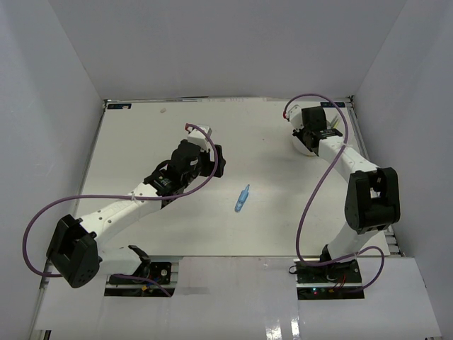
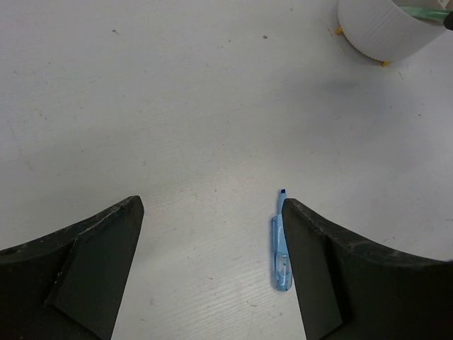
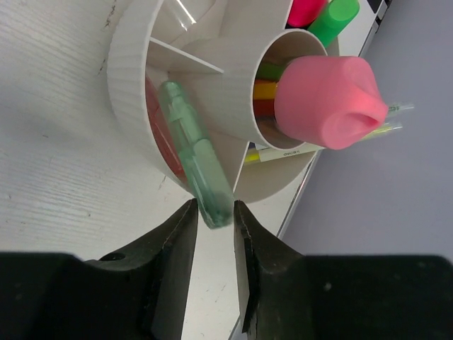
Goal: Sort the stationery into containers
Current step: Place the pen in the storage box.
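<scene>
The right gripper (image 3: 214, 210) has its jaws close either side of the green pen (image 3: 187, 134); I cannot tell whether they pinch it. The pen, smooth translucent plastic, leans in an outer compartment of the ribbed white tub (image 3: 127, 92) with its end jutting past the rim. Let go there, it could tip out onto the bench (image 2: 177, 106). The left gripper (image 2: 212, 204) is spread wide over a clear blue pen (image 2: 281, 255).

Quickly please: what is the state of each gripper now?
Left gripper: open, empty.
Right gripper: jaws close around green pen; grip cannot be told.
</scene>
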Controlling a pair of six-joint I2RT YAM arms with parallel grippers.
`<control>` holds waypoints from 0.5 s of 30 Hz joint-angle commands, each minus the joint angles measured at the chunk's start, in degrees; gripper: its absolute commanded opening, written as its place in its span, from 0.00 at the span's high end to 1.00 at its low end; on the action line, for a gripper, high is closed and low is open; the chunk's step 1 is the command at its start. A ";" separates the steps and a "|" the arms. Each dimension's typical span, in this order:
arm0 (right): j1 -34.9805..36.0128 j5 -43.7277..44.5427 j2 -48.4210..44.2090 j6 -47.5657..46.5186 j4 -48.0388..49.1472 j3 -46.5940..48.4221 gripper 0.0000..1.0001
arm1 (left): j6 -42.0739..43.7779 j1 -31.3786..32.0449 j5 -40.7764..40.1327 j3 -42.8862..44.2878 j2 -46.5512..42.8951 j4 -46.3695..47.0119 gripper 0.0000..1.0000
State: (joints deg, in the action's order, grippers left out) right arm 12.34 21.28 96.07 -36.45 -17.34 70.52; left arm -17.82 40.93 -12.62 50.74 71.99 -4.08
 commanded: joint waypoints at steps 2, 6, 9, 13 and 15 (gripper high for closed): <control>-0.30 0.78 0.69 -0.64 2.49 2.78 0.66 | 0.25 -0.23 0.85 1.91 -1.76 0.12 0.10; -0.21 0.69 0.61 -0.64 2.40 2.52 0.66 | 0.33 -0.23 0.85 1.91 -1.76 0.21 0.10; -0.30 0.43 -0.01 -0.38 3.10 1.99 0.66 | 0.25 -0.23 0.93 1.91 -1.85 0.30 0.10; -0.03 -1.85 -2.81 2.07 2.05 2.34 0.66 | 0.25 -0.32 1.28 1.91 -1.67 0.30 0.10; 0.14 -4.30 -5.01 5.06 1.18 2.51 0.66 | -0.02 -0.23 1.81 1.99 -1.50 0.30 0.10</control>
State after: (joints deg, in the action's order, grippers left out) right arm 12.36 20.05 96.03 -34.85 -16.67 70.72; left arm -17.85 40.93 -12.27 50.74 71.96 -4.08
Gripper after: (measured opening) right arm 0.340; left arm 0.900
